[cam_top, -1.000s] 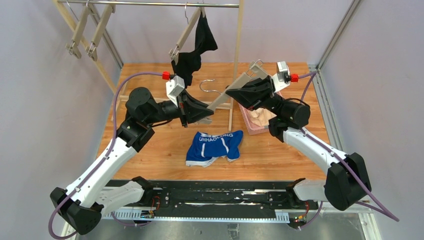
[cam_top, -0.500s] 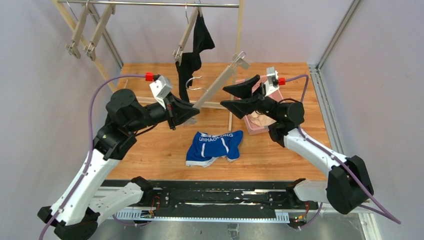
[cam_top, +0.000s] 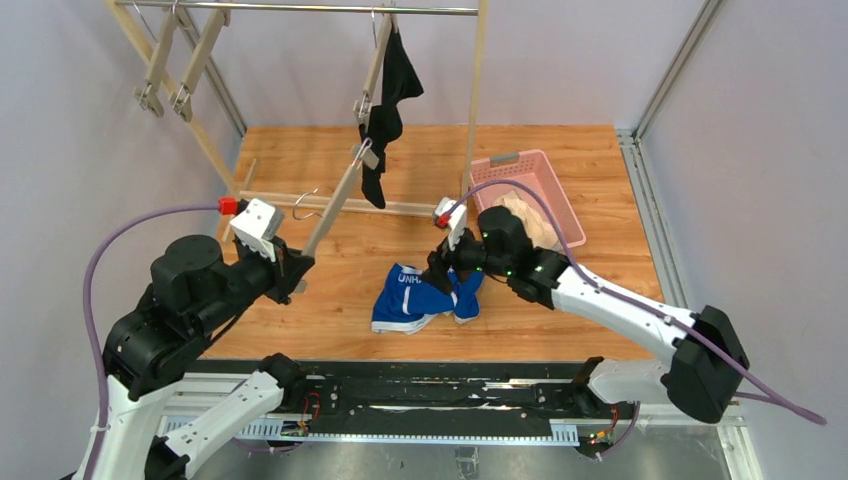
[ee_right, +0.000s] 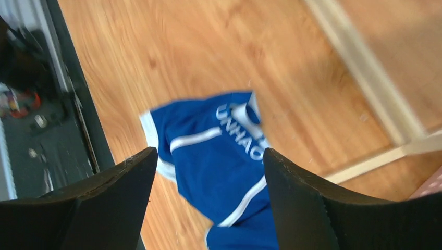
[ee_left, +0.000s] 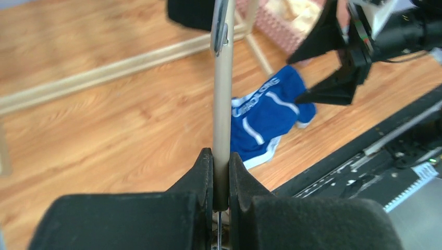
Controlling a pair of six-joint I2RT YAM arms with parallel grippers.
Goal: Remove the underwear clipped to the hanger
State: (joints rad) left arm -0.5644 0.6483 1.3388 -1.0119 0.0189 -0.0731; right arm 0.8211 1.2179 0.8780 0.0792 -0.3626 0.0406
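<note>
The left fingers (cam_top: pixel 296 272) pinch a long beige wooden hanger (ee_left: pixel 223 104). The right fingers (cam_top: pixel 445 272) gape open over bright blue cloth briefs (cam_top: pixel 405 303).

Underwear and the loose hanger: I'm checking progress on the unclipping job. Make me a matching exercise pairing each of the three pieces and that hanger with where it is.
1 blue briefs
2 black underwear
3 cream underwear
4 loose hanger

a in the pink basket
b clamped in the left gripper
c on the table below the open right gripper
d clipped up at the rail

Pairs: 1-c, 2-d, 3-a, 4-b
</note>
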